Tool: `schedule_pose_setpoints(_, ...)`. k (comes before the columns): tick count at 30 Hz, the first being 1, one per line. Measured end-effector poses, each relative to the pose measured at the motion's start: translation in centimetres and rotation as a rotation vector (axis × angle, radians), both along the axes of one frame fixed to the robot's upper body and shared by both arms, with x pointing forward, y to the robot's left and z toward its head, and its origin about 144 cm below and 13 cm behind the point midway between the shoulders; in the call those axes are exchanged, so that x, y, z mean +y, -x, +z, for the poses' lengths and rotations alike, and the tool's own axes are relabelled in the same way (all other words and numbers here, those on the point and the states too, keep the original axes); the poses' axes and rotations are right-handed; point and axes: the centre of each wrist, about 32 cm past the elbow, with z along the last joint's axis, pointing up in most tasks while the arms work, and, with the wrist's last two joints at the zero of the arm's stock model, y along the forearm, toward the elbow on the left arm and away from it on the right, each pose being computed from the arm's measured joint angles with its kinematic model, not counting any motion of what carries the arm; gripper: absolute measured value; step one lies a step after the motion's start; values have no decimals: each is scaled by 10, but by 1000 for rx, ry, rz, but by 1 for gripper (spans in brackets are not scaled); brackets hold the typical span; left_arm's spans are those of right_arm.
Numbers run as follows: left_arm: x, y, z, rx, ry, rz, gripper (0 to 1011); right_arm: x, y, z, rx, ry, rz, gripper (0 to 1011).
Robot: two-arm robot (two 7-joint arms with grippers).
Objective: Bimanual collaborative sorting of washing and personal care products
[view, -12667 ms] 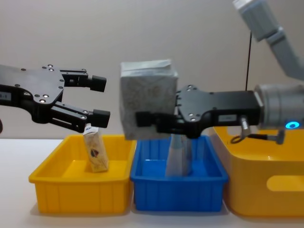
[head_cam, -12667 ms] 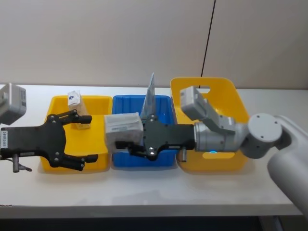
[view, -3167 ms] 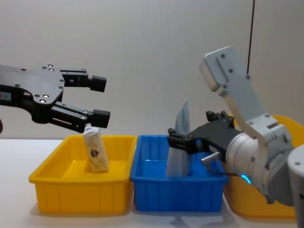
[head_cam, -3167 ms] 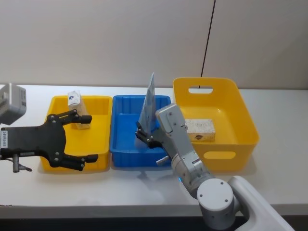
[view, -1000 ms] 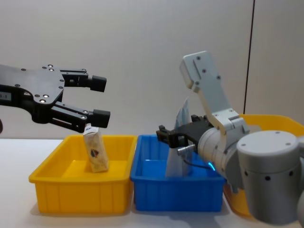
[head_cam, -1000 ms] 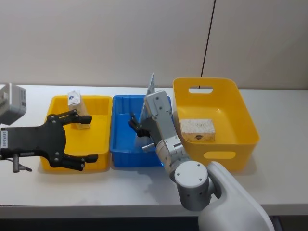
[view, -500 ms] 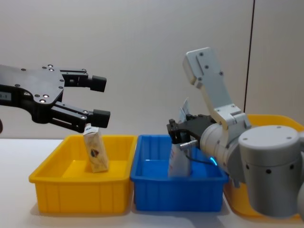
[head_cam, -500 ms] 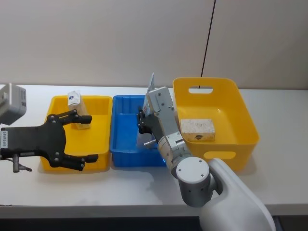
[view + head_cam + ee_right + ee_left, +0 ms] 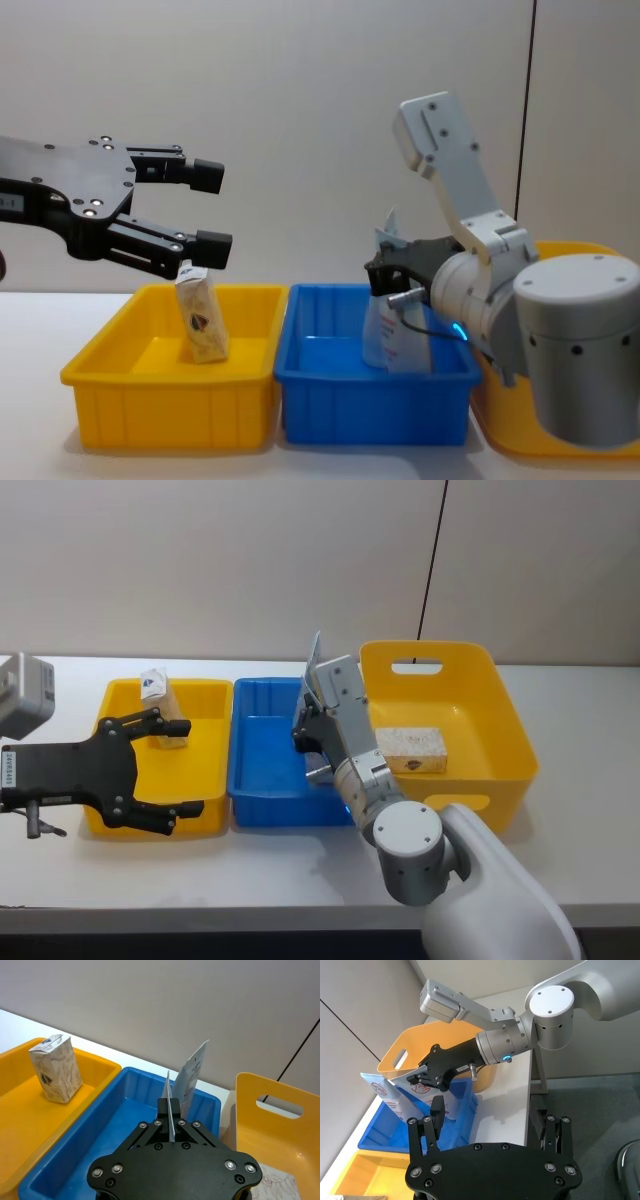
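L gripper (image 9: 160, 765) hangs over the small yellow bin (image 9: 205, 695) at tabletop (image 9: 560, 695) left; jaws spread wide, nothing between them. In chest view it sits above the bin, clear of the rim. Tan pack (image 9: 201, 320) stands upright at the bin's far end, leaning slightly.

Centre: blue bin (image 9: 262, 760), touching the small yellow bin on one side & the large yellow bin (image 9: 500, 705) on the other. R gripper (image 9: 171, 1122) is above the blue bin near its right wall, jaws narrow, pinched on a pale blue pouch (image 9: 425, 1097); R wrist view shows the pouch's thin edge running up from between the jaws. A 2nd pale pouch (image 9: 190, 1080) stands upright just behind it toward the bin's far end, tip above the rim.

Right: cream-white patterned box (image 9: 412, 746) lies flat on the large yellow bin's floor, apart from both grippers.
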Motion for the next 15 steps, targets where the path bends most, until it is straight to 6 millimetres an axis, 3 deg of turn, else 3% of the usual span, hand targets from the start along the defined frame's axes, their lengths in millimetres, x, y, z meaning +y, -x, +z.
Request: schedule_pose_setpoints(15,0,0,0,0,0,0,1001,-7,7,7,-8,8,8,0)
